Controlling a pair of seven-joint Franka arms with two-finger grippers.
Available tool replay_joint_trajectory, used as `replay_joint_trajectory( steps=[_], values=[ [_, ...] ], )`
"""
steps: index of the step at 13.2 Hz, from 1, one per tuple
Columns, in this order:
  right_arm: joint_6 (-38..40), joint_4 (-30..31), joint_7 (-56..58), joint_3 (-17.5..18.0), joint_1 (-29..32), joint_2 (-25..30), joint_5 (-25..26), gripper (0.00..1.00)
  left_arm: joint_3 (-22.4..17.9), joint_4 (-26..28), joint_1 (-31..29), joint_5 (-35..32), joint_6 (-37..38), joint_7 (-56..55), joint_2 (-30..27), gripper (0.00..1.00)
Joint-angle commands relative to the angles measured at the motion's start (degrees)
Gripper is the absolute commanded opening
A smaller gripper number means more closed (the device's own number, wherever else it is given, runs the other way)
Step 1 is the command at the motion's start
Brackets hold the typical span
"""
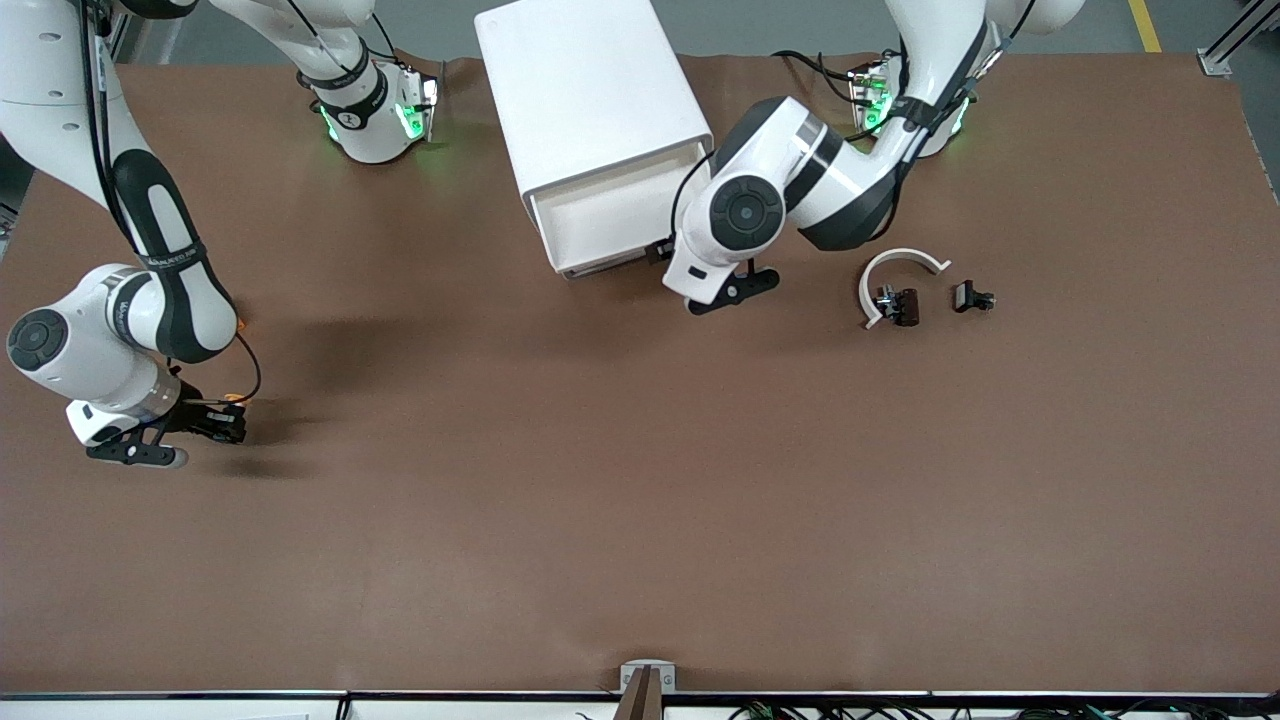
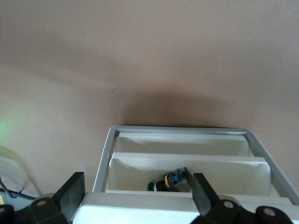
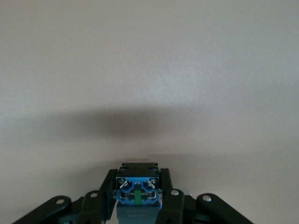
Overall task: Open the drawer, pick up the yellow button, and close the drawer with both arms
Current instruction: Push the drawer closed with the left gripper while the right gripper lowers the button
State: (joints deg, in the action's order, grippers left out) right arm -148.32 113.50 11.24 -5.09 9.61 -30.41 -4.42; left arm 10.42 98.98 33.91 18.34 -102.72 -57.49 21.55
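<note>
The white cabinet (image 1: 585,90) stands by the arms' bases, its drawer (image 1: 600,215) pulled part way out. My left gripper (image 1: 658,250) sits at the drawer's front edge (image 2: 140,207), open, with one finger (image 2: 70,196) on each side of it. In the left wrist view the gripper (image 2: 138,179) looks into the drawer (image 2: 261,172), where a green-capped push-button with a blue base (image 2: 175,182) lies. My right gripper (image 1: 232,422) hangs low over the table at the right arm's end, shut on the button (image 1: 235,400). The right wrist view shows the button's blue base (image 3: 138,191) clamped in that gripper (image 3: 138,175).
A white arc with a black clip piece (image 1: 900,285) and a second small black piece (image 1: 972,297) lie on the brown table (image 1: 640,480) toward the left arm's end. A camera mount (image 1: 647,685) stands at the table's near edge.
</note>
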Motion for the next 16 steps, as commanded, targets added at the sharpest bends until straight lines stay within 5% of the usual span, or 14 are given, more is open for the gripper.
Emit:
replay_joint_trajectory(
  steps=[1,6,7,8,11,16],
  values=[
    [-0.75,1.37,0.89,1.57,2.43,0.27,0.03,0.00,0.48,-0.81,4.14,4.60,-2.49,-1.48,2.26,1.00],
    [-2.06,0.85,0.89,2.28,2.17,-2.64,-0.33,0.00,0.48,0.16,5.81,4.42,0.32,-2.62,2.62,1.00],
    [-1.98,0.67,0.72,2.28,1.73,-2.64,-0.33,0.41,0.48,0.07,6.34,4.42,1.89,-2.62,2.53,1.00],
    [-1.89,0.58,0.63,2.28,1.64,-2.55,-0.33,0.99,0.48,0.07,7.21,4.42,3.30,-2.71,2.44,1.00],
    [0.73,-1.34,0.54,2.28,1.12,-1.68,-0.24,1.00,0.48,-0.45,8.27,4.33,6.65,-2.89,2.27,1.00],
    [20.75,-8.98,0.10,2.19,-1.26,4.12,-0.24,1.00,-1.36,-3.52,7.31,2.32,6.65,-2.54,2.96,1.00]
  ],
)
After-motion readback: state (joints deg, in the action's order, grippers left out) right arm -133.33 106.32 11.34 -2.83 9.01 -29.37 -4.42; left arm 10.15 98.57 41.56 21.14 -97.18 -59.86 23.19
